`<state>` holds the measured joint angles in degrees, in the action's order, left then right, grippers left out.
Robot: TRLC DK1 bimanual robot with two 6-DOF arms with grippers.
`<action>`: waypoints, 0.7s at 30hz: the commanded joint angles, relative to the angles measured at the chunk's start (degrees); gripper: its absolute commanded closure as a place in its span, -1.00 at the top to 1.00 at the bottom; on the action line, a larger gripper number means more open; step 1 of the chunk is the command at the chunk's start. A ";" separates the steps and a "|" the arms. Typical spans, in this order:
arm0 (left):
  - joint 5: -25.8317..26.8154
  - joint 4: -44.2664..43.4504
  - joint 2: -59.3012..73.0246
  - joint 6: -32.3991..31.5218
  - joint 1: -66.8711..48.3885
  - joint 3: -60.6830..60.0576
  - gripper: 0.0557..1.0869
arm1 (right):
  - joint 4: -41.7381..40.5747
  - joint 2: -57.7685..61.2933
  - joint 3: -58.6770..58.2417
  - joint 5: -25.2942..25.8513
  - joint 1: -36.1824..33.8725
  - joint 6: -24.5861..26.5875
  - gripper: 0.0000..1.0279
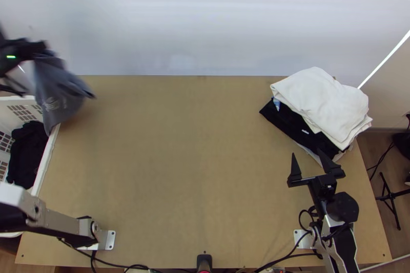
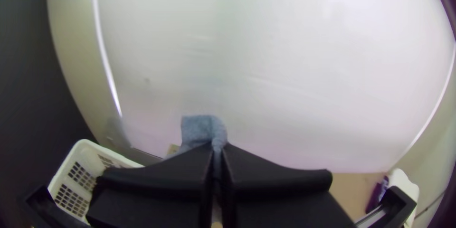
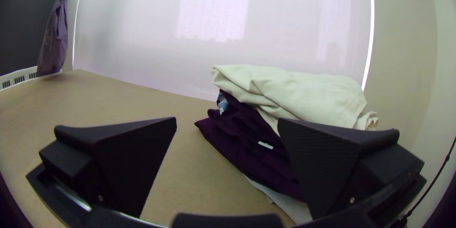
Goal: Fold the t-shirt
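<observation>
No readable text: illegible pale print (image 1: 53,104) on grey shirt (image 1: 59,84), white label (image 3: 266,145) on dark cloth (image 3: 240,135).

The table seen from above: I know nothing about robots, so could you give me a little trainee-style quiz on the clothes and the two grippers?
1. Multiple choice: how is the left gripper holding the grey garment?
A) folded into a square
B) hanging down
C) spread out flat

2. True or false: the right gripper is open.

3. Fill in the blank: in the pile, the upper cloth, lying over the dark cloth, is ____ in colour.

Key: 1. B; 2. True; 3. white
</observation>
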<state>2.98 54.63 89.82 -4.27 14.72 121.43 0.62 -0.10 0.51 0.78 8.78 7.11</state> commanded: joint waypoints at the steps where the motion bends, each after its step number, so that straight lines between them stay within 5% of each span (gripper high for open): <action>1: -0.70 3.73 -5.09 -5.66 -21.49 -5.67 -0.93 | -0.01 0.01 0.01 0.02 0.01 0.00 0.93; 9: -11.77 -6.12 -4.48 -6.63 -46.36 -21.23 -0.93 | -0.01 0.01 0.01 0.02 0.01 0.00 0.93; 15: -12.21 -17.10 2.55 -7.15 -58.23 -30.99 -0.93 | -0.01 0.01 0.01 0.02 0.01 0.09 0.93; 21: -12.56 -25.89 12.57 -10.49 -67.46 -25.10 -0.93 | -0.01 0.01 0.01 0.02 0.01 0.09 0.93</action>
<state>-8.69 37.41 93.69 -12.21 -40.97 95.09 0.62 -0.10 0.51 0.78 8.78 7.29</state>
